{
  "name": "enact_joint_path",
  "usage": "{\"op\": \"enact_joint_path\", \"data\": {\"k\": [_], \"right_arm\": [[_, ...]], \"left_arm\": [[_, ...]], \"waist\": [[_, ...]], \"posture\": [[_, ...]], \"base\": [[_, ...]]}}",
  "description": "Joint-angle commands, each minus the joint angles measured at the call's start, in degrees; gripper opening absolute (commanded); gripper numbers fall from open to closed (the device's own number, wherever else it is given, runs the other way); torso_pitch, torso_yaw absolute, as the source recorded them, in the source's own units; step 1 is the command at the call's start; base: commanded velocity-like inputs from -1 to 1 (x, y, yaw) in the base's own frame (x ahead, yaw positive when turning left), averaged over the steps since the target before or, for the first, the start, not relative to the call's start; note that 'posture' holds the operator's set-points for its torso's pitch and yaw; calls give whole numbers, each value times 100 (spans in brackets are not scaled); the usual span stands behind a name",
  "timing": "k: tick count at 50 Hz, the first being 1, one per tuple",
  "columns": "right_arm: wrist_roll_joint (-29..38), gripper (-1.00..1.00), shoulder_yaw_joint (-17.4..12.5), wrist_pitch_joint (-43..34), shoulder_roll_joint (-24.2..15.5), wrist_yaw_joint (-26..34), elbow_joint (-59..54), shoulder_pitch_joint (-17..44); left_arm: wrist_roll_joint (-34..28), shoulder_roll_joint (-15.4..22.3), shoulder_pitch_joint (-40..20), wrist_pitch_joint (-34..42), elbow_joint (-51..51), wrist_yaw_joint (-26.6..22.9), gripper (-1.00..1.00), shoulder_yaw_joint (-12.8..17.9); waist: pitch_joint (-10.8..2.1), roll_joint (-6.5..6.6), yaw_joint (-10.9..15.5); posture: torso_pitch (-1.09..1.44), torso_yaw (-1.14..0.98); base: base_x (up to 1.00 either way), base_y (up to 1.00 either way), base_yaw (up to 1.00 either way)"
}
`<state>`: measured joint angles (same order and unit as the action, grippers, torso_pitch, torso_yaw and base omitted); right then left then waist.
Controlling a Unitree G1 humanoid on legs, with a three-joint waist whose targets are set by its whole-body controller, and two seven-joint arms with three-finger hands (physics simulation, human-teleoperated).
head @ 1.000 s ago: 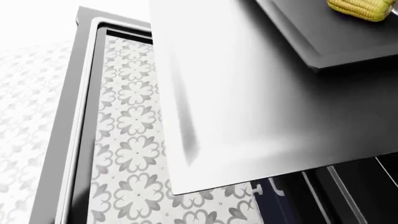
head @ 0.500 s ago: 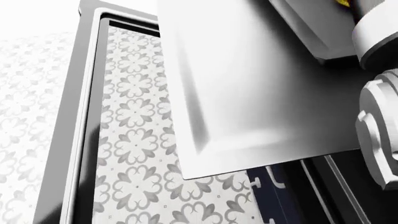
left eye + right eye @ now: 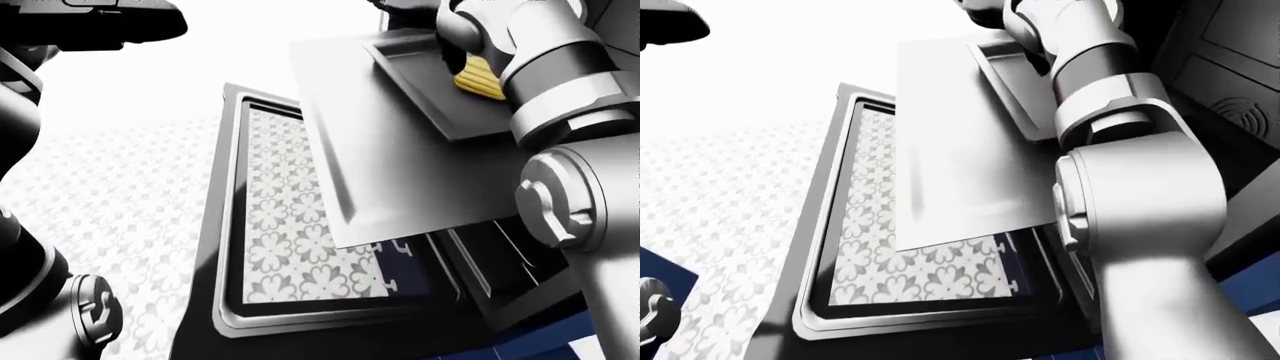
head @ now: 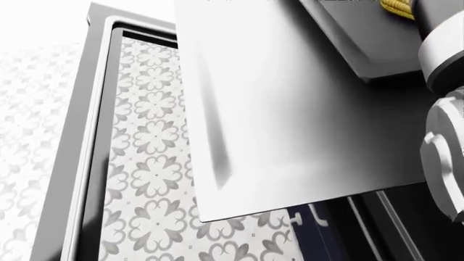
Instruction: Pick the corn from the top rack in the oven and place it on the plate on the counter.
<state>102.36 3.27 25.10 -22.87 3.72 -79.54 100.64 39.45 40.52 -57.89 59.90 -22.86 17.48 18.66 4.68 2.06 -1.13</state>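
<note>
Corn (image 3: 479, 79) on dark tray (image 3: 420, 90), upper right of left-eye view, mostly hidden behind right arm (image 3: 560, 90). Right robot hand nearer, directly at cob; finger state and cob axis not discernible. Left robot hand partly in view.

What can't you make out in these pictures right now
- Corn: mostly hidden behind the right arm in the left-eye view, cut by the top edge in the head view.
- Right hand: its fingers hidden by the forearm, grip unclear.
- Left hand: partly out of frame.
- Plate: not in view.
</note>
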Motion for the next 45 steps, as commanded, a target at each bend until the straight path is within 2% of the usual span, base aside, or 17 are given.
{"op": "enact_joint_path", "data": {"k": [1, 15, 16, 20, 21, 22, 27, 28, 32, 34, 36, 37, 38, 39, 40, 45], "right_arm": [[32, 100, -8, -59, -52, -79, 223, 202], [785, 100, 173, -27, -222, -179, 207, 68], [728, 100, 78, -13, -224, -138, 204, 67], [967, 100, 158, 21, -267, -123, 212, 94], [907, 100, 66, 40, -258, -115, 210, 88], [1006, 100, 137, 61, -280, -55, 212, 75], [955, 100, -46, 131, -263, 302, 215, 26], [1026, 100, 19, 131, -271, 275, 228, 33], [975, 100, -70, 130, -224, 541, 223, 33], [1023, 100, -25, 129, -217, 661, 222, 20], [1061, 100, 145, 141, -227, 733, 223, 6], [1044, 100, 95, 106, -209, 744, 219, -1], [1059, 100, 209, 141, -212, 751, 220, 8], [1016, 100, 127, 121, -195, 931, 207, -12], [1051, 100, 266, 135, -214, 897, 222, -17], [1062, 100, 190, 80, -209, 991, 219, -43]], "left_arm": [[-22, 91, -155, -152, -80, 13, 100, 98], [-5, 105, -165, -156, -70, 22, 100, 70], [2, 111, -168, -149, -72, 18, 100, 79], [2, 125, -170, -145, -83, 15, 100, 70], [3, 124, -174, -138, -82, 19, 100, 75], [16, 125, -171, -130, -95, 11, 100, 81], [-25, 109, -142, -161, -77, -18, 100, 66], [-34, 108, -131, -167, -77, -25, 100, 64], [-66, 102, -95, -195, -70, -55, 100, 72], [-60, 104, -106, -184, -69, -62, 100, 80], [-68, 100, -108, -181, -69, -67, 100, 69], [-83, 101, -93, -194, -77, -77, 100, 62], [-86, 96, -90, -196, -71, -83, 100, 69], [-96, 94, -92, -202, -58, -85, 100, 70], [-101, 91, -88, -200, -63, -87, 100, 67], [-125, 70, -46, -210, -87, -113, 100, 63]], "waist": [[-183, 4, 5], [-168, 3, -14], [-168, 4, -14], [-167, 10, -15], [-165, 11, -16], [-165, 12, -15], [-169, 6, -14], [-172, 5, -15], [-179, 9, -18], [-183, 11, -18], [-184, 12, -19], [-185, 12, -19], [-187, 12, -17], [-188, 12, -16], [-190, 11, -16], [-200, 14, -8]], "posture": [[0, 0], [0, 0], [0, 0], [0, 0], [0, 0], [0, 0], [0, 0], [0, 0], [0, 0], [0, 0], [0, 0], [0, 0], [0, 0], [0, 0], [0, 0], [0, 0]], "base": [[0, 0, 0], [0, 0, 0], [0, 0, 0], [0, 0, 0], [0, 0, 0], [0, 0, 0], [0, 0, 0], [0, 0, 0], [0, 0, 0], [0, 0, 0], [0, 0, 0], [0, 0, 0], [0, 0, 0], [0, 0, 0], [0, 0, 0], [0, 0, 0]]}}
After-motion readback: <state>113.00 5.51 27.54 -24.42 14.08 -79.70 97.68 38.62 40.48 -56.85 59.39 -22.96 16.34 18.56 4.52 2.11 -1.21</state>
